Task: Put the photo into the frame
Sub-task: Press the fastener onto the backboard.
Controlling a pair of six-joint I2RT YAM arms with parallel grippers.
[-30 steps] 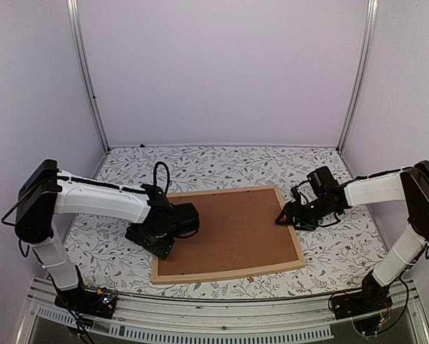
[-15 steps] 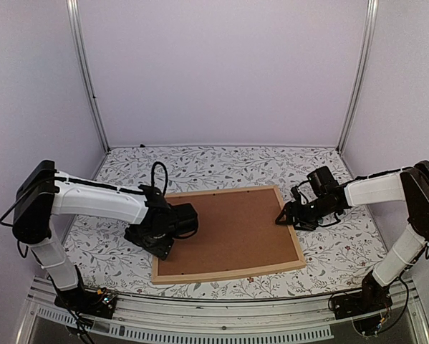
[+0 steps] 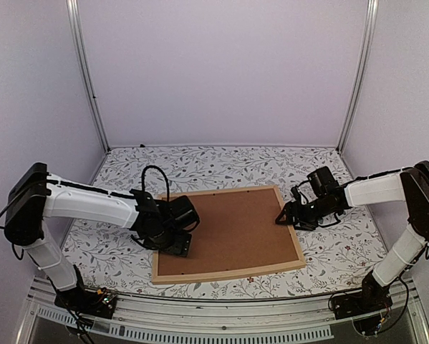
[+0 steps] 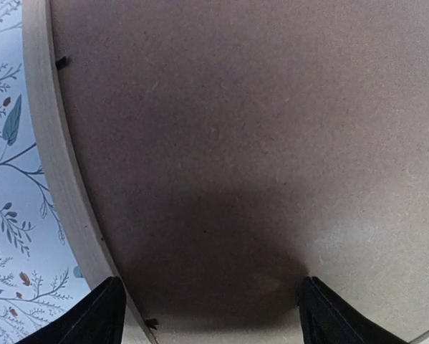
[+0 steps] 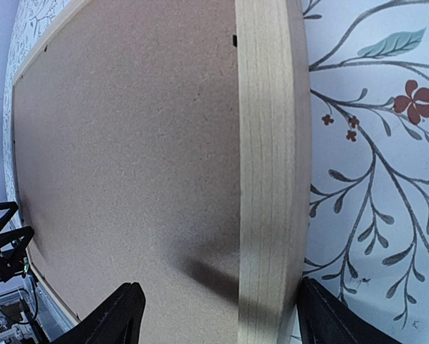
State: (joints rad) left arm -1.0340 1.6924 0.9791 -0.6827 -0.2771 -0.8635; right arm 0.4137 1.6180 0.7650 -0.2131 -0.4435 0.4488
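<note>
Brown backing board (image 3: 232,229) is sitting inside the frame (image 3: 228,272), photo unseen, presumably beneath it. The left end effector (image 4: 210,315) is hovering open above the board, and the right end effector (image 5: 221,315) is gaping astride the frame's rail.

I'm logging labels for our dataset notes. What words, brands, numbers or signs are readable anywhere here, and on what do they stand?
No text can be read in any view.
The frame and the brown backing board lying in it show no label or stamp.
The tablecloth carries only a leaf-and-flower print.
The small electronics at the left arm's base are too small to read.
</note>
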